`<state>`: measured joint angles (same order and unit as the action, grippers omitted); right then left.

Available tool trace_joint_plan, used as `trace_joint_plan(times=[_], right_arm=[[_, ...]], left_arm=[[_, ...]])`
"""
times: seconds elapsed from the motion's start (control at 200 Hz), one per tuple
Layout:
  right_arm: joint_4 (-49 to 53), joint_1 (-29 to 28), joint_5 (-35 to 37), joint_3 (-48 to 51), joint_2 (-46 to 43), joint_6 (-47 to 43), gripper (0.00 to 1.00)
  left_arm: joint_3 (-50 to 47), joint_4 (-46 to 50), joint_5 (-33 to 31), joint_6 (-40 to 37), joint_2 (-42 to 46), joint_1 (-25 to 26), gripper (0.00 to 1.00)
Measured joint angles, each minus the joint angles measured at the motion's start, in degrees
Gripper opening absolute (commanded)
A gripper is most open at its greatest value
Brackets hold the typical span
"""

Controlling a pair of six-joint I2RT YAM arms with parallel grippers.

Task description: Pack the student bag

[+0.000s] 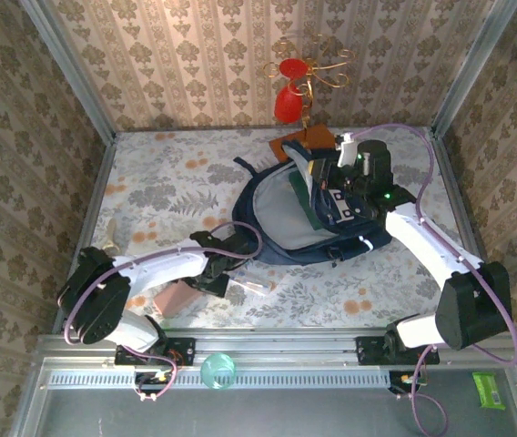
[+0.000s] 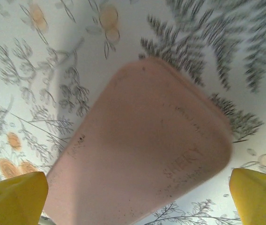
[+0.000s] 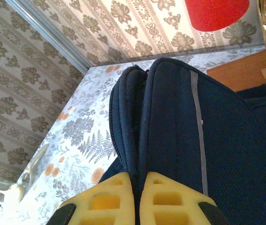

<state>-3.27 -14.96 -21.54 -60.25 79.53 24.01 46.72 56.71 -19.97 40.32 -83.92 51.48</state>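
You're basically in a staged test booth dressed up as a cosy home: damask wallpaper panels [image 1: 195, 55] around the floral-print table [image 1: 167, 182], bare aluminium framing [image 1: 268, 344] along its near edge, and a red-shaded gold lamp [image 1: 288, 100] at its far edge.

Woven navy cloth student bag [image 3: 226, 140], smooth matt pink case [image 2: 147, 154]

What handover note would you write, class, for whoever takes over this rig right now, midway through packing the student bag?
Left tool: open, jaws either side of the pink case lying flat on the table; no grip.
Right tool: shut on the edge of the student bag, which lies open mid-table.
Done: a dark green item appears to sit in the bag.
Left: grasp the pink case and put it in.
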Motion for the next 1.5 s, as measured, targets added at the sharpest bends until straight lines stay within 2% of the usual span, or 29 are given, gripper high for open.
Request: trace_joint_plan(times=[0.24,0.47,0.78,0.89,0.965,1.045,1.17,1.24,1.39,1.5], right_arm=[[-0.61,0.5,-1.18,0.13,0.07,0.87,0.0],[-2.36,0.5,-2.95,0.15,1.55,2.29,0.0],[-2.82,0.52,-3.15,0.37,1.6,3.06,0.0],[-2.93,0.52,-3.17,0.55,1.6,3.06,0.0],[-2.97,0.52,-3.19,0.7,1.6,3.06,0.0],[-2.97,0.52,-3.19,0.74,1.6,3.04,0.0],[-2.97,0.52,-3.21,0.74,1.6,3.02,0.0],[-2.97,0.52,-3.21,0.74,1.6,3.02,0.0],[-2.99,0.52,-3.28,0.79,1.6,3.02,0.0],[-2.99,0.52,-3.39,0.87,1.6,3.02,0.0]], left_arm=[[-4.13,-4.59,4.74,-1.81,1.49,-7.1,1.0],[-4.96,-8.33,6.05,-4.9,3.82,-16.2,1.0],[-6.27,-15.28,8.5,-10.29,6.75,-25.44,1.0],[-6.27,-16.85,9.62,-11.65,8.17,-28.92,0.9],[-6.4,-17.46,9.75,-11.89,8.57,-29.97,0.82],[-6.8,-17.97,10.23,-12.22,8.55,-30.58,0.81],[-7.02,-18.32,10.82,-12.57,8.28,-31.32,0.94],[-7.02,-18.43,10.78,-12.35,8.13,-31.56,0.98],[-8.44,-19.61,11.69,-12.04,8.17,-32.98,0.97],[-9.6,-20.39,13.64,-12.04,7.96,-34.01,0.91]])
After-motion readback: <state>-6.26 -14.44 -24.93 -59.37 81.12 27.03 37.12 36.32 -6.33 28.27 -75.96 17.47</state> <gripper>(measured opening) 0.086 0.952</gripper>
